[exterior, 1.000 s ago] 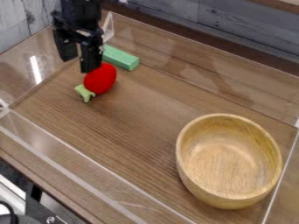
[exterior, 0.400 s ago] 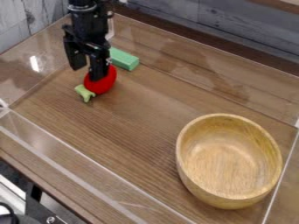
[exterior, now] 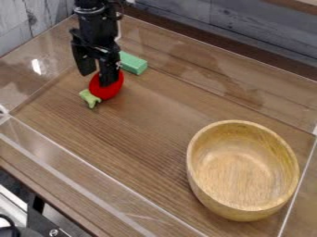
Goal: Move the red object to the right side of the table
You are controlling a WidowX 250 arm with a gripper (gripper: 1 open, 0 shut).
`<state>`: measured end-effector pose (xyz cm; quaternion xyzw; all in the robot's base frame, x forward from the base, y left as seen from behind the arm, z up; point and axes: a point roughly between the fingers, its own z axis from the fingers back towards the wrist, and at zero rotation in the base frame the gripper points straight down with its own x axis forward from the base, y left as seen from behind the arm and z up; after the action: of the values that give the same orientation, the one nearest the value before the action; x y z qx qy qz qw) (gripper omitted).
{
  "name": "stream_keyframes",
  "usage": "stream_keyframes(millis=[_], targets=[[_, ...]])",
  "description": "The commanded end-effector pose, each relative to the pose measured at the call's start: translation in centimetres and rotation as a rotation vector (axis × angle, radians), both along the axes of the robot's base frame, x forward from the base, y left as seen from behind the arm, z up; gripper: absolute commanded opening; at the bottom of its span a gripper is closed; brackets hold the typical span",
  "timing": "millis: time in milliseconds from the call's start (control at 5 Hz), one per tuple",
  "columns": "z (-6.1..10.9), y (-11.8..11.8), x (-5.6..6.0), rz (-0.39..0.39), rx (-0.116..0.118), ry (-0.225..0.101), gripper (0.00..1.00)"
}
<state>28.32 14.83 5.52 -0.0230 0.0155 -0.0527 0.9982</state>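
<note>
Red object (exterior: 104,87): near counter (exterior: 136,148) far-left corner, stem toward near-left, long axis diagonal. End effector (exterior: 95,67): spread wide, straddling it, gripping nothing.

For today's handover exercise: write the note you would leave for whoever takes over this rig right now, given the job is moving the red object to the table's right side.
Gripper: open, pointing down, fingers straddling the red object; no grasp yet.
Red object: at the far left of the table, beside a green block.
Bowl: on the right, empty.
Done: approach and lowering.
Left: close, lift, carry right, set down, probably on bare table near the bowl.
</note>
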Motion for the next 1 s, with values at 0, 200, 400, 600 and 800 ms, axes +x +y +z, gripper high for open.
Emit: stream_keyframes(millis=[0,200,400,600,800], targets=[[1.66,1.06,1.22,0.015,0.026,-0.067,1.0],[1.4,1.35,1.48,0.022,0.025,-0.07,1.0],[1.22,1.61,1.73,0.03,0.025,-0.072,1.0],[1.04,1.77,1.94,0.036,0.022,-0.073,1.0],[0.9,1.94,2.13,0.043,0.021,-0.076,1.0]])
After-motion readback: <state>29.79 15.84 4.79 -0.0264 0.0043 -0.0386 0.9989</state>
